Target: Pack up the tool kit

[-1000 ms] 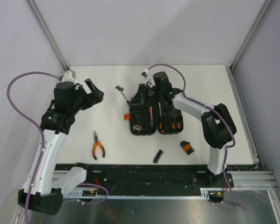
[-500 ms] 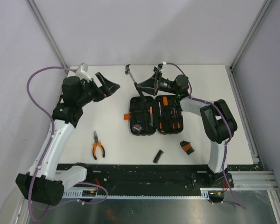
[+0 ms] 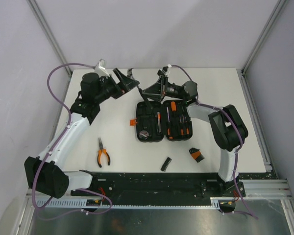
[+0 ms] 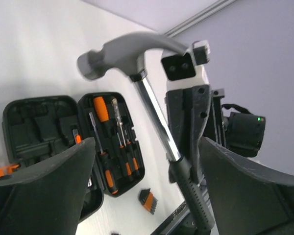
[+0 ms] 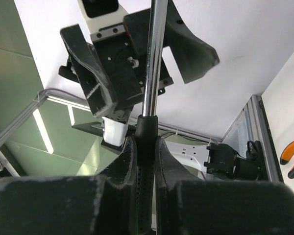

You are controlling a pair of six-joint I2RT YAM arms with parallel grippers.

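The tool kit case [image 3: 138, 122] lies open at the table's middle, with screwdrivers [image 4: 108, 142] in the moulded slots of one half. Above its far left corner my right gripper [image 3: 144, 91] is shut on the black handle [image 5: 144, 161] of a hammer [image 3: 133, 72]. The hammer has a grey head [image 4: 122, 51] and a chrome shaft [image 4: 157, 122]. My left gripper [image 3: 129, 81] is open, its fingers standing on either side of the shaft with a gap to each. In the left wrist view the left gripper [image 4: 147, 152] faces the right gripper [image 4: 186, 107].
Orange-handled pliers [image 3: 103, 154] lie on the table left of the case. A black bit strip [image 3: 166, 163] and an orange-and-black bit holder [image 3: 196, 154] lie near the front edge. Walls and metal frame posts enclose the table.
My right gripper lifted the hammer off the table beside the case and now holds it up. My left arm swung right until its open fingers flank the shaft.
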